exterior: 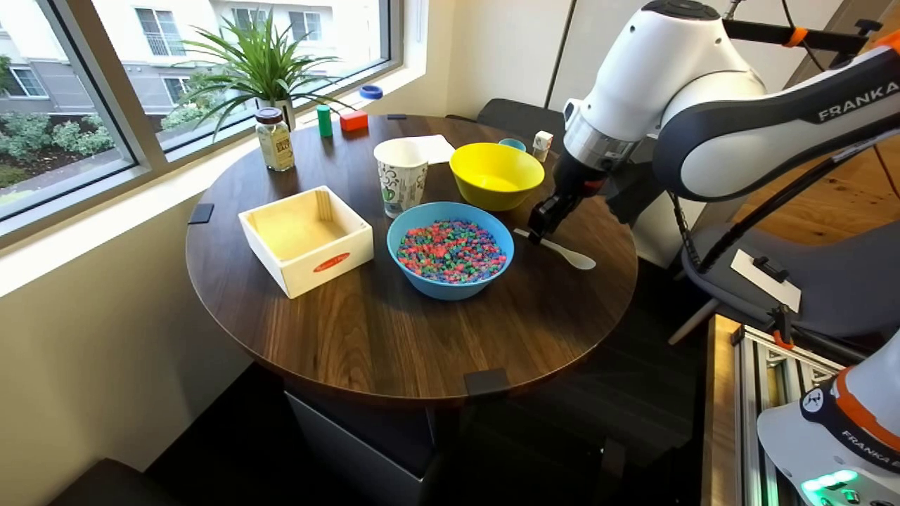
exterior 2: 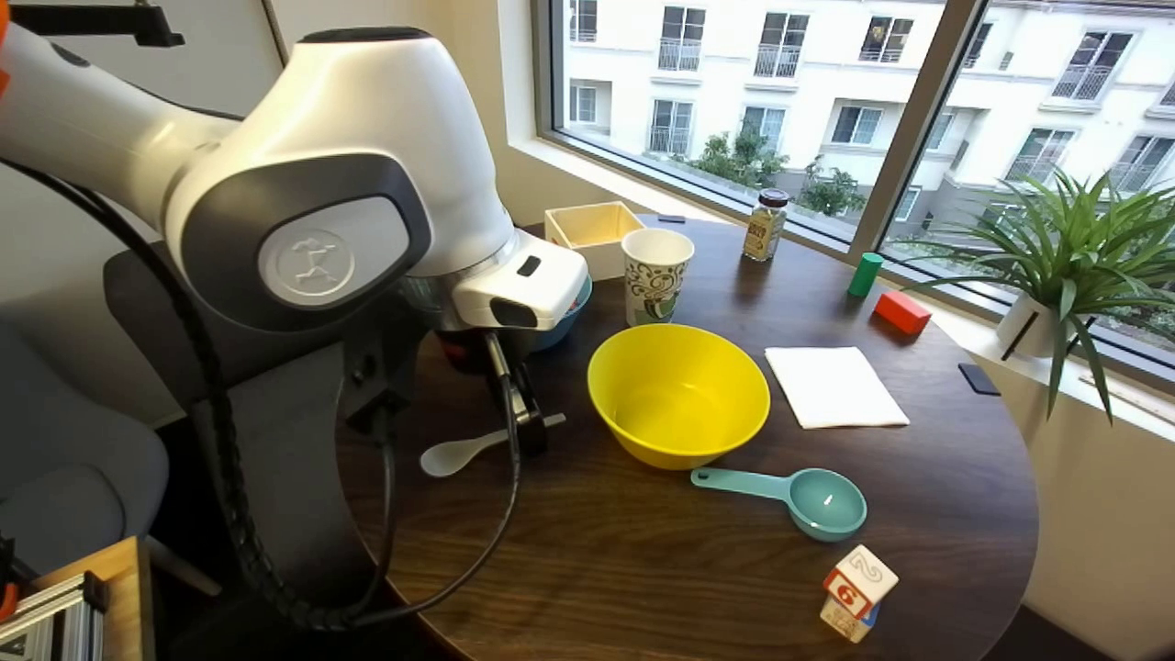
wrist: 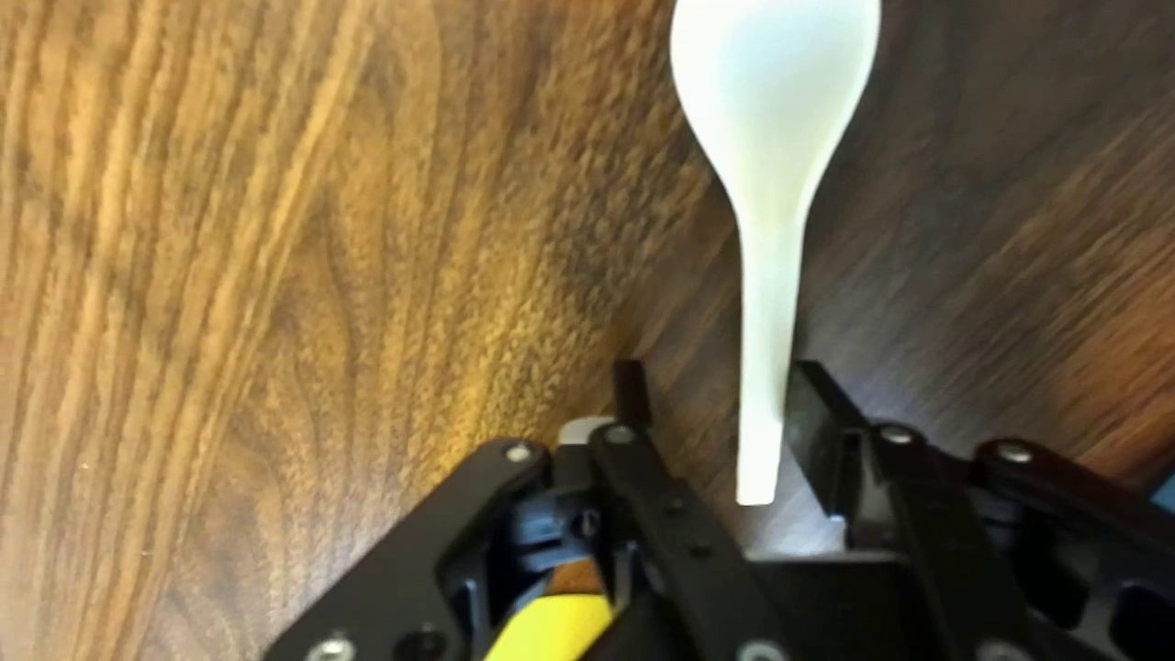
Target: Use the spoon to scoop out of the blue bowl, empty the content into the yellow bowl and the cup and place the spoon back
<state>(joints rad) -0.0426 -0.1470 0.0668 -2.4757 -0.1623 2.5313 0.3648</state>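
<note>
The hand (wrist: 720,381) is standing spread around the handle of the spoon (wrist: 769,220), which is lying on the worktop (exterior: 394,344), nearer one finger (wrist: 817,431). A clean pinch is probably asking for centring, then gentle closing. Beyond, the blue bowl (exterior: 450,289) is holding coloured bits (exterior: 453,249); the yellow bowl (exterior: 496,174) and the cup (exterior: 402,179) are standing near it.

clearance: pincer (wrist: 718,395) astride spoon (wrist: 773,252) handle, slack one side, tight other | obstacles by handle tip: blue bowl (exterior: 450,290), yellow bowl (exterior: 492,199)
</note>
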